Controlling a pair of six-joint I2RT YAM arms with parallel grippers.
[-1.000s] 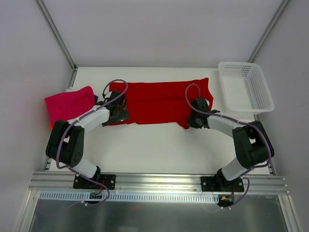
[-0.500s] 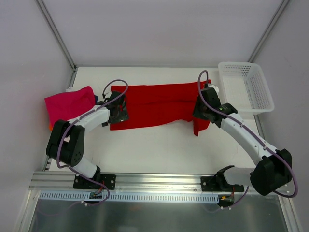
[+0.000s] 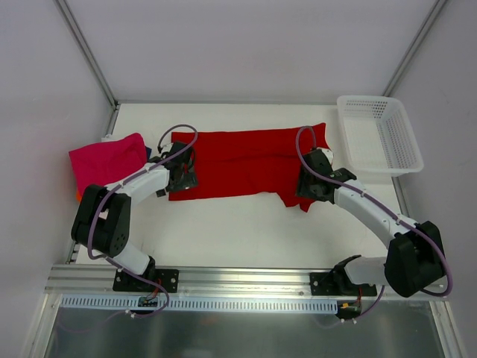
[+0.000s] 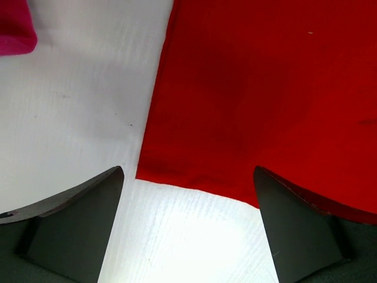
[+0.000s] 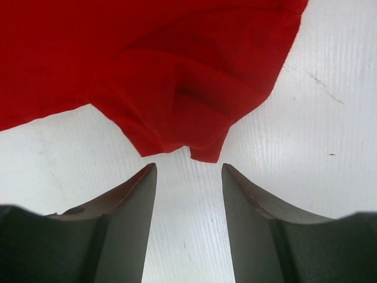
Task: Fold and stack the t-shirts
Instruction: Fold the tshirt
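Observation:
A bright red t-shirt [image 3: 242,160] lies folded into a long band across the back of the table. My left gripper [image 3: 181,181] stands wide open over its near-left corner [image 4: 153,171], with bare table between the fingers. My right gripper [image 3: 306,195] is open just short of the shirt's crumpled near-right corner [image 5: 194,138], holding nothing. A magenta-pink t-shirt [image 3: 108,159] lies folded at the far left, on top of other cloth that barely shows; a corner of it appears in the left wrist view [image 4: 15,26].
A white mesh basket [image 3: 378,134] stands at the back right, close to my right arm. Metal frame posts rise at both back corners. The white table [image 3: 238,231] runs from the shirt to the arm bases.
My right gripper carried the shirt's right end outward, let it go and opened. The red shirt now lies stretched longer. My left gripper stayed open in place.

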